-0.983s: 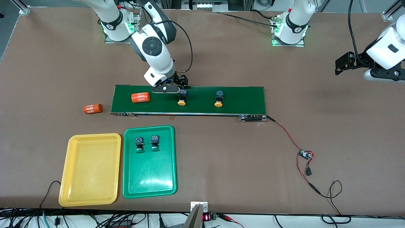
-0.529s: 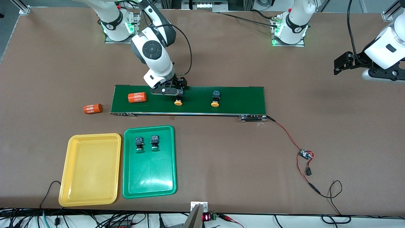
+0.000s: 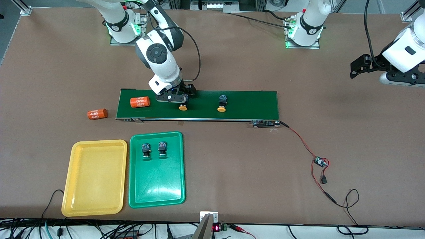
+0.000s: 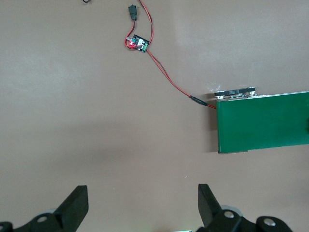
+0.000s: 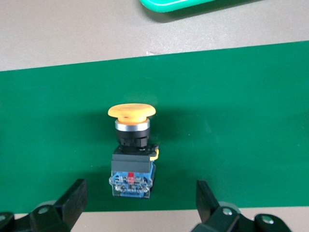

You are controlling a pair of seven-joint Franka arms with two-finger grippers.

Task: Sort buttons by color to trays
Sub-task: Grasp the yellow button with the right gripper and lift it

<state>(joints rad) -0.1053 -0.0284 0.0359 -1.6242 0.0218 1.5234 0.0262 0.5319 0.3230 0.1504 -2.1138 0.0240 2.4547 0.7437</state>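
Right now you are looking at a brown table (image 3: 232, 59) with a long dark-green conveyor belt (image 3: 252, 104) across its middle. Your right gripper (image 5: 137, 203) hangs low over the belt with its jaws spread wide around nothing, one black finger on either side of a yellow-capped button (image 5: 131, 145) that lies on its side on the belt. A second yellow-capped button (image 3: 221, 103) lies on the belt too, toward the left arm's end. One orange "4680" cylinder (image 3: 139, 102) rests on the belt near the right arm's end; another orange cylinder (image 3: 97, 114) lies on the bare table just off that end.

Nearer the front camera sit the two trays side by side: the yellow tray (image 3: 94, 199) holds nothing, and the green tray (image 3: 156, 186) holds two green-capped buttons (image 3: 145, 151), (image 3: 162, 149) next to each other.

Your left gripper (image 4: 142, 205) waits wide open over bare table off the belt's other end. A red and black wire (image 3: 300, 139) runs from the belt to a small circuit board (image 3: 319, 162).
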